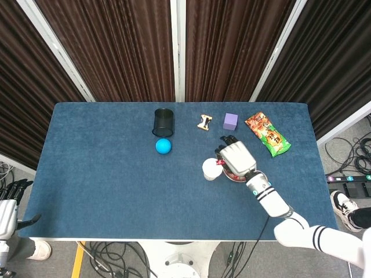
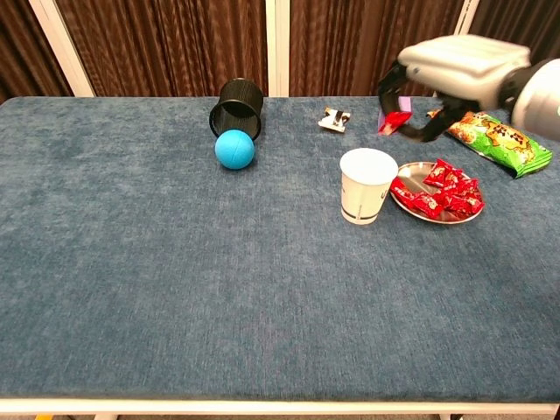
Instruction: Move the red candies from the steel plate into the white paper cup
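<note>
a crinkly red candy (image 2: pixel 386 122) sits pinched in the curled fingers (image 2: pixel 411 133) of the right hand (image 2: pixel 446 77), raised at about one o'clock from the smooth white paper cup (image 2: pixel 367 185). more candies (image 2: pixel 444 190) fill the shiny round steel plate (image 2: pixel 409 171) on the felt-like blue counter (image 2: pixel 175 262).

The paper cup (image 2: pixel 367 185) stands just left of the steel plate (image 2: pixel 404 172), ball (image 2: pixel 234 149) further left.

no legible text, labels or numbers
</note>
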